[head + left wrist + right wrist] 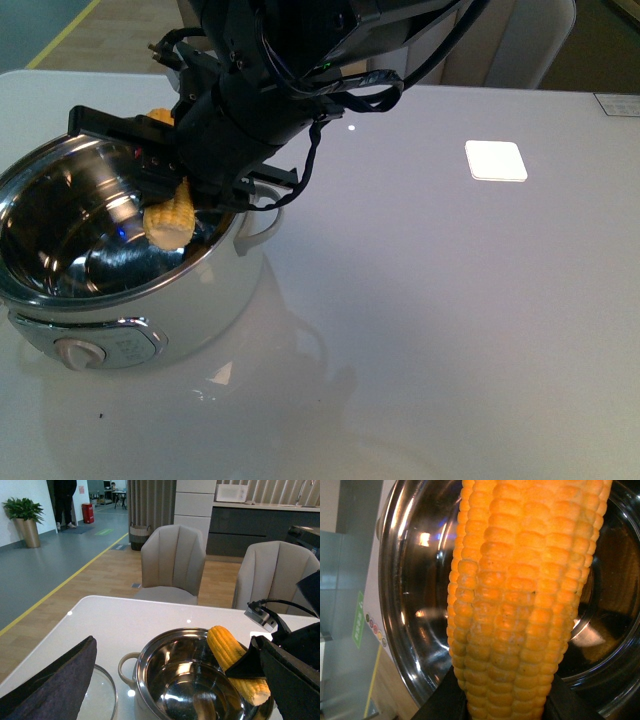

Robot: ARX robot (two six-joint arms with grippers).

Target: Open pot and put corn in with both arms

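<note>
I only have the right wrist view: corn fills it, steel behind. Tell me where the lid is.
Observer: The glass lid lies on the table beside the pot, off it.
Operator: Give me the cob's position.
Observer: Front view: the corn hangs in the right gripper over the pot's opening, on the loop handle side.
Operator: Now the left side.
Observer: Only part of the left gripper shows, dark, above the lid; open or shut is unclear.

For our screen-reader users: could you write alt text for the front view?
The right pincer holds a yellow corn cob over the open, lidless cream pot at the left of a white table. A white square lies farther right.
</note>
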